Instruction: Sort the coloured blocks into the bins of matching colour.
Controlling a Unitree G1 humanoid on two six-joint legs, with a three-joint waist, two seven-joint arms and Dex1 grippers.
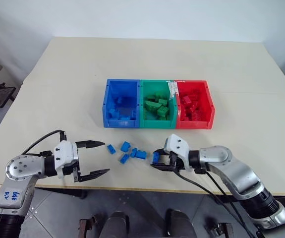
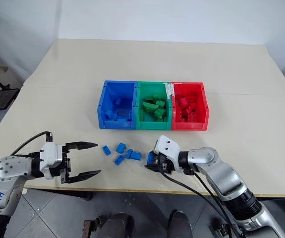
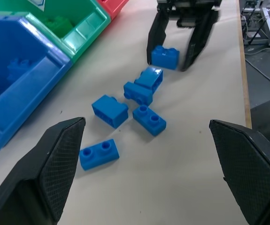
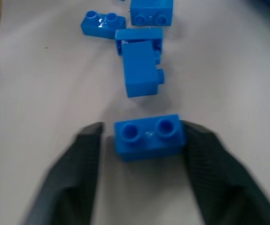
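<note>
Right end effector (image 1: 158, 161) pinching bright-blue two-stud brick (image 4: 148, 136); left end effector (image 1: 92, 158) spread wide.

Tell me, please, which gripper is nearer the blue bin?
Left. The right gripper sits below the green bin, fingers around a blue brick; the left gripper hangs nearer, open.

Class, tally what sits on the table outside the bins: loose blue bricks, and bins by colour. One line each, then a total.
Loose blue bricks: 6
Blue bin: 1
Green bin: 1
Red bin: 1
Total: 9
</note>
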